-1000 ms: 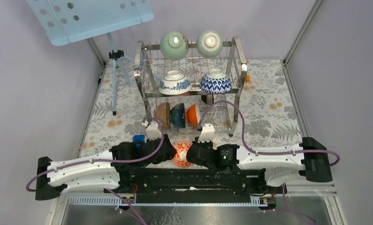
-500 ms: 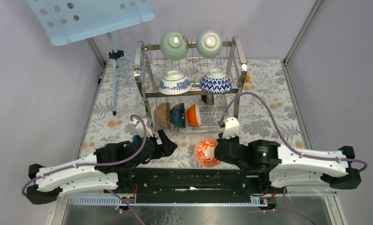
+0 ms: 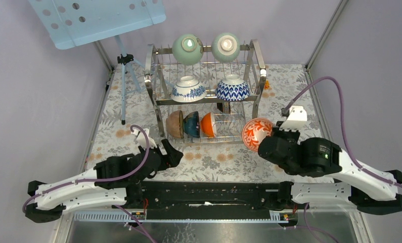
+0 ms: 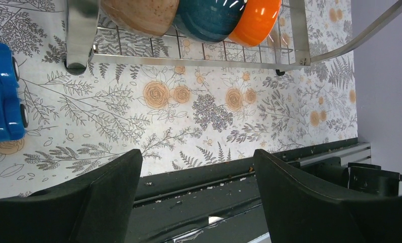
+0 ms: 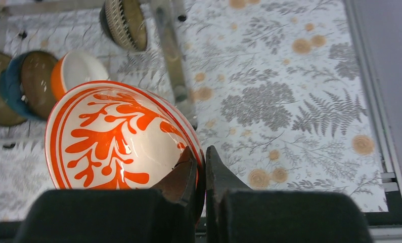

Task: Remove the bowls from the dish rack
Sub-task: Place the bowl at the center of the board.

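Now swung out to the right, my right gripper (image 3: 272,136) carries the red-patterned bowl (image 3: 257,134) just beside the dish rack (image 3: 153,71). Next I need a bare spot to set it down. My left gripper (image 4: 196,174) is spread wide, empty. My right fingers (image 5: 181,177) pinch the bowl's rim.
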Tool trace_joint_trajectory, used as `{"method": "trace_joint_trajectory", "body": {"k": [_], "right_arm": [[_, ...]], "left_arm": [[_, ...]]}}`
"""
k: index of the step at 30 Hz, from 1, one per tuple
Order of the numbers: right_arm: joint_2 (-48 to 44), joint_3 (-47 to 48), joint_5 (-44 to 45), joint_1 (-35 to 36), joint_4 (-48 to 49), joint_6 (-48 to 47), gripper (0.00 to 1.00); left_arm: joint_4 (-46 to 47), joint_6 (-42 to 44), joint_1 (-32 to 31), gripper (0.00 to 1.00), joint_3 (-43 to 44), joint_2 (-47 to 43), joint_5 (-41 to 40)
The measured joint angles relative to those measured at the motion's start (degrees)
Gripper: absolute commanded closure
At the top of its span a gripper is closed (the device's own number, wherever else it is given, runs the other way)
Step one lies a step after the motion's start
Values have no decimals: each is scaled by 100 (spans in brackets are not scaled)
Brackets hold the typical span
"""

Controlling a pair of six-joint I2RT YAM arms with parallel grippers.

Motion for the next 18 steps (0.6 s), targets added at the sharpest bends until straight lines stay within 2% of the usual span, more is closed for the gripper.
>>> {"method": "trace_joint_trajectory", "body": {"k": [5,11,18], "right_arm": [[-26,81,92,-863,402,-743,100],[109,17,-459,-2837,1596,-2046,100],[234,-214,-1049,-4433,2583,-2758,100]], "left_arm": [[-79,0,0,15,0,-125,-70],[-138,-2,0,15,0,-238,-87],[-245,13,0,15,4,-402,-157]]}}
